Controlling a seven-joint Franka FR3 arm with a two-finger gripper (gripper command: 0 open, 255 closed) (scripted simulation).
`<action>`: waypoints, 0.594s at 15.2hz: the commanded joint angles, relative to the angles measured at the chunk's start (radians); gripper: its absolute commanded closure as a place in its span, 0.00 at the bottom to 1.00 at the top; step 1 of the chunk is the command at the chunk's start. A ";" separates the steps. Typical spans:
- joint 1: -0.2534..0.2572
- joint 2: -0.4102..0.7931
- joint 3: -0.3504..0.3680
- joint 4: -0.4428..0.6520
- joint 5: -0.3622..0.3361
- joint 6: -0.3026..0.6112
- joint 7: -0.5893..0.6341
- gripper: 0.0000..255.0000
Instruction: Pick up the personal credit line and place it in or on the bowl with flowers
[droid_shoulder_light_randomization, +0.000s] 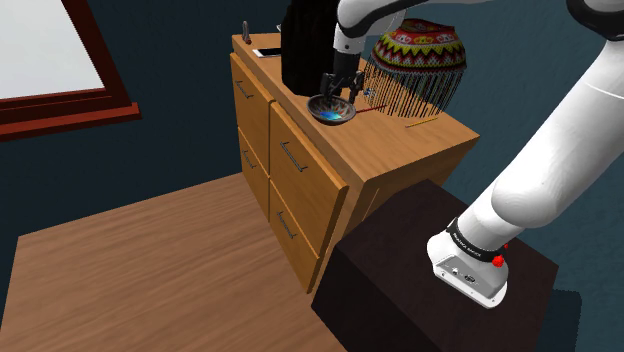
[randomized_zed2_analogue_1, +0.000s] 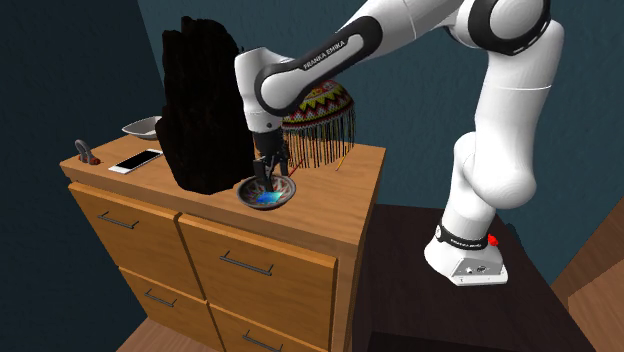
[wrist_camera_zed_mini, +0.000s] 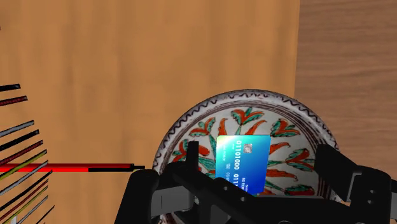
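Jaws: the gripper (wrist_camera_zed_mini: 258, 150) is seen wide open, with nothing held.
Fingers: one finger (wrist_camera_zed_mini: 191, 156) is set to each side of the card, and a clear gap is left on both sides.
Card: the blue card (wrist_camera_zed_mini: 242, 162) is found straight ahead of the jaws and centred between them, lying inside the bowl.
Long axis: it cannot be read with certainty, since the card's near end is hidden behind the gripper body. The printed digits are seen running roughly across the line from finger to finger.
Bowl: the flowered bowl (wrist_camera_zed_mini: 210, 105) is placed at the front edge of the dresser top (wrist_camera_zed_mini: 127, 76), directly under the gripper in the shoulder view.
Step in hand: the placement is judged done, as the card is free of the fingers and rests in the bowl.
Next move: a straight lift away from the bowl is called for, with the jaws kept open.
Neighbours: a red stick (wrist_camera_zed_mini: 63, 168) and the fringe of a patterned cap (droid_shoulder_light_randomization: 420, 50) are seen just beside the bowl.
Risk: the bowl could be nudged off the edge by a sideways retreat.
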 joint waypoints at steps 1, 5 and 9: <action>0.000 -0.012 0.000 0.045 -0.001 -0.058 0.003 0.00; -0.001 -0.016 -0.001 0.067 -0.002 -0.084 0.003 0.00; -0.001 -0.016 -0.001 0.067 -0.002 -0.084 0.003 0.00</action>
